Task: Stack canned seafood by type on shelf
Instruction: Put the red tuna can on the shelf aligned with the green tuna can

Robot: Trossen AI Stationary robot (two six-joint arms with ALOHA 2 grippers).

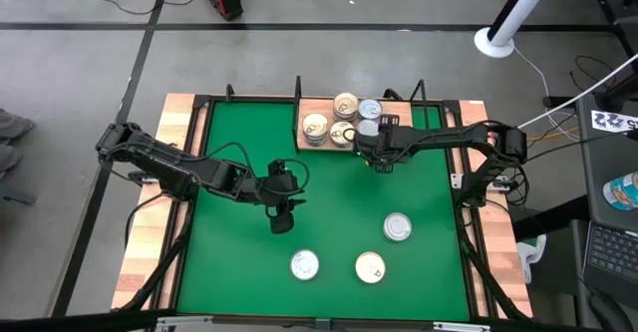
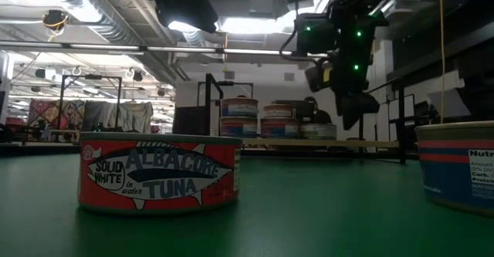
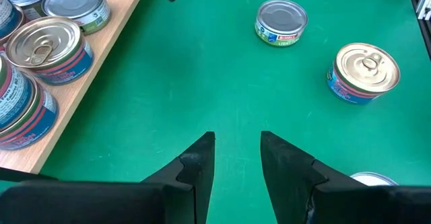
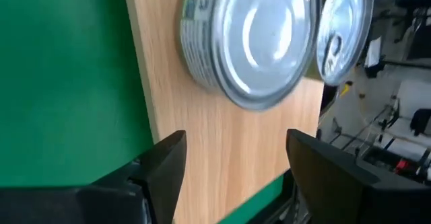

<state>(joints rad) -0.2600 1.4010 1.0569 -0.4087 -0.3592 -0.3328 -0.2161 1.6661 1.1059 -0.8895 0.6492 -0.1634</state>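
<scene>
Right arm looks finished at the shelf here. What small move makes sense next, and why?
Probably draw the right gripper back off the shelf. Its fingers are open and empty, with the silver-topped can standing free on the board ahead of them. Three cans wait on the green table, the nearest being the silver one. The left gripper hovers over the mat, holding nothing.

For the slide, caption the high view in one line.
Right gripper, open, at the shelf edge beside stacked tins; left gripper hovers mid-table; three tins remain on the green table.
</scene>
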